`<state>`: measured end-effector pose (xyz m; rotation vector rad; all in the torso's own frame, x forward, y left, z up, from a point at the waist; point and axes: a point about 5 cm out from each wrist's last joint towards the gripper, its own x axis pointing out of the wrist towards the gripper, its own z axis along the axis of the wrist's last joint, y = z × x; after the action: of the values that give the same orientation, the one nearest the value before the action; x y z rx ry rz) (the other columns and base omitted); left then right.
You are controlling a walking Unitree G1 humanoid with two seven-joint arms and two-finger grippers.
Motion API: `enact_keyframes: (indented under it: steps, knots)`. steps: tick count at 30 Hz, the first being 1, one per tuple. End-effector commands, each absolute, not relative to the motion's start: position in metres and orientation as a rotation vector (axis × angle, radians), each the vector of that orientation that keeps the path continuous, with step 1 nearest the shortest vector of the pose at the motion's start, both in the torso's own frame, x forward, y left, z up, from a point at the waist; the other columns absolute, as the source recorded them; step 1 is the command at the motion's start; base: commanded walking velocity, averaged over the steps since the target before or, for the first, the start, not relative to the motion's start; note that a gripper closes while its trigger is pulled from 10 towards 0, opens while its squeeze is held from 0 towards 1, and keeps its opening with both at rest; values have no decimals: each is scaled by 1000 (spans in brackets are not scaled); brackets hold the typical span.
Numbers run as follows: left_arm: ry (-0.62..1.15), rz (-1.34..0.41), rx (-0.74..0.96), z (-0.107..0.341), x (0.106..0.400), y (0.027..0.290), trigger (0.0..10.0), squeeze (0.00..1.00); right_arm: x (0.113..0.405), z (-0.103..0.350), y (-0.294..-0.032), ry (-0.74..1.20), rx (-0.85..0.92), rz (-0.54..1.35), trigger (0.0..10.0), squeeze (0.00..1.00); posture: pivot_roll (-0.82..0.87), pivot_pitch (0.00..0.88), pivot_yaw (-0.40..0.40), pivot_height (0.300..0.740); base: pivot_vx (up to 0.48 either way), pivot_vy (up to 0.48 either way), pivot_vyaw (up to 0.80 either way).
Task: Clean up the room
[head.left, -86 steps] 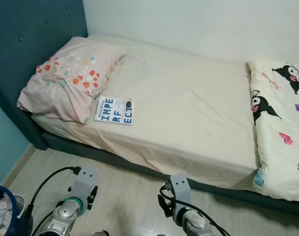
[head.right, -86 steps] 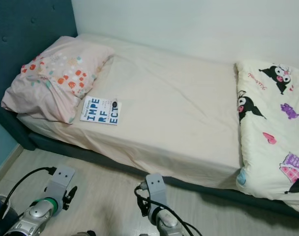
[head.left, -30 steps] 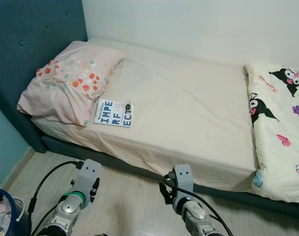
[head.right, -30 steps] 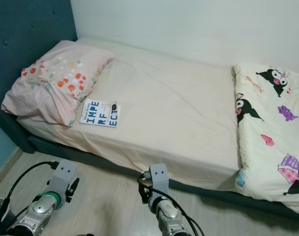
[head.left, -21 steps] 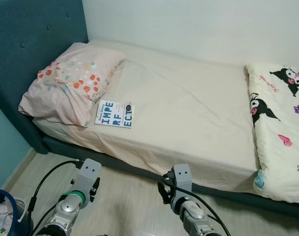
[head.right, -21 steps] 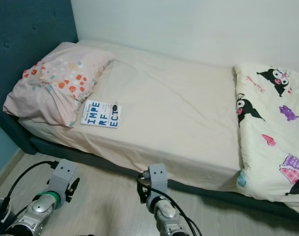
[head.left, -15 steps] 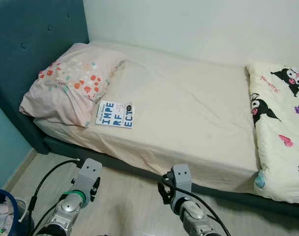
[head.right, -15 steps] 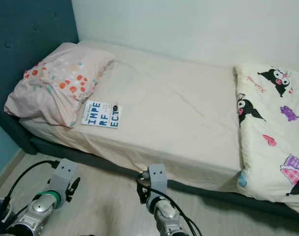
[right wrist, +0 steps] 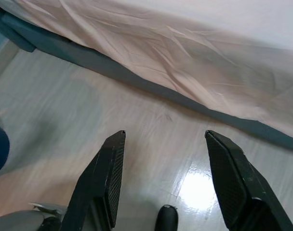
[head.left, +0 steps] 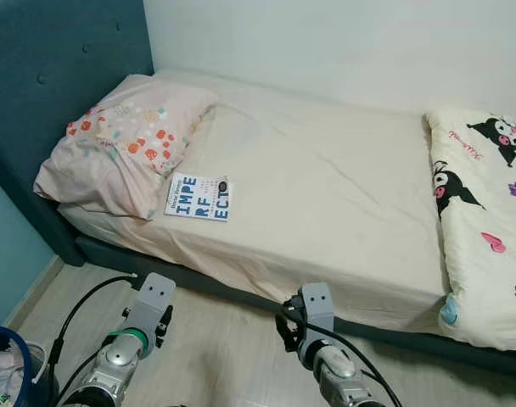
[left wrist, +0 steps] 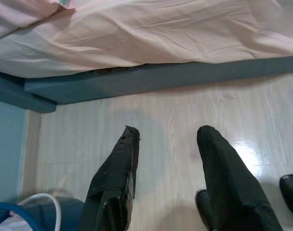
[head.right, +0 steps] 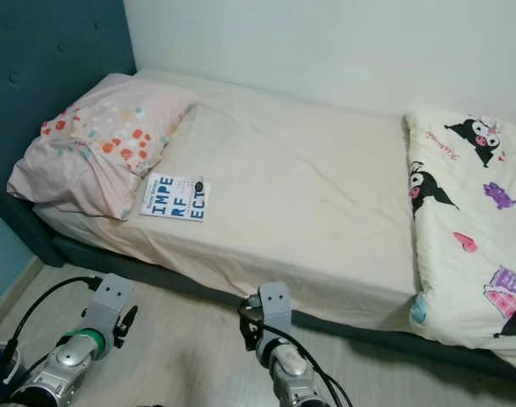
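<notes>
A white book (head.left: pixel 199 197) with big blue letters lies flat on the cream bed sheet (head.left: pixel 326 195), just beside a pink dotted pillow (head.left: pixel 114 144) at the head end. A cream blanket (head.left: pixel 487 212) with black cartoon figures covers the foot end. Both arms hang low over the floor in front of the bed. My left gripper (left wrist: pixel 168 132) is open above the pale wooden floor, near the bed frame. My right gripper (right wrist: pixel 163 134) is open too, with nothing between its fingers.
A teal padded headboard (head.left: pixel 54 76) rises at the left and a white wall runs behind the bed. The dark bed frame (head.left: pixel 199 284) edges the wooden floor (head.left: pixel 224 348). A blue basket (head.left: pixel 3 373) with white stuff in it stands at the lower left.
The whole picture has shifted slightly with the camera. The book, pillow and blanket lie as before, and both arms hang in the same pose.
</notes>
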<state>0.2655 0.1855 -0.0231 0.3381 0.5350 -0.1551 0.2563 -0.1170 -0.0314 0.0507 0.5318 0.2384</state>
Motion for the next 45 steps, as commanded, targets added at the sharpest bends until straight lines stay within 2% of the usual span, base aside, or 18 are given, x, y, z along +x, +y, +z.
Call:
enact_keyframes:
  steps: [1, 16, 18, 23, 25, 29, 34, 45]
  knots:
    - [565, -161, 317, -28, 260, 185, 10000, 0, 254, -34, -118, 538, 73, 231, 10000, 0, 29, 12, 16, 740, 0, 0, 0]
    - [553, -174, 349, -28, 260, 183, 10000, 0, 250, -36, -116, 551, 51, 258, 10000, 0, 24, 9, 16, 740, 0, 0, 0]
    - [564, -153, 309, -28, 261, 185, 10000, 0, 252, -35, -120, 550, 61, 235, 10000, 0, 23, 16, 13, 740, 0, 0, 0]
    - [548, -175, 362, -28, 260, 183, 10000, 0, 249, -36, -117, 548, 19, 257, 10000, 0, 22, 12, 15, 740, 0, 0, 0]
    - [564, -170, 321, -30, 257, 182, 10000, 0, 250, -36, -121, 541, 47, 222, 10000, 0, 20, 17, 14, 740, 0, 0, 0]
    - [557, -163, 361, -26, 262, 187, 10000, 0, 252, -35, -126, 544, 22, 215, 10000, 0, 19, 17, 15, 740, 0, 0, 0]
    - [579, -195, 333, -33, 254, 183, 10000, 0, 244, -40, -121, 558, 46, 221, 10000, 0, 14, 14, 21, 740, 0, 0, 0]
    - [572, -188, 311, -32, 254, 182, 10000, 0, 245, -40, -120, 561, 34, 233, 10000, 0, 19, 22, 16, 740, 0, 0, 0]
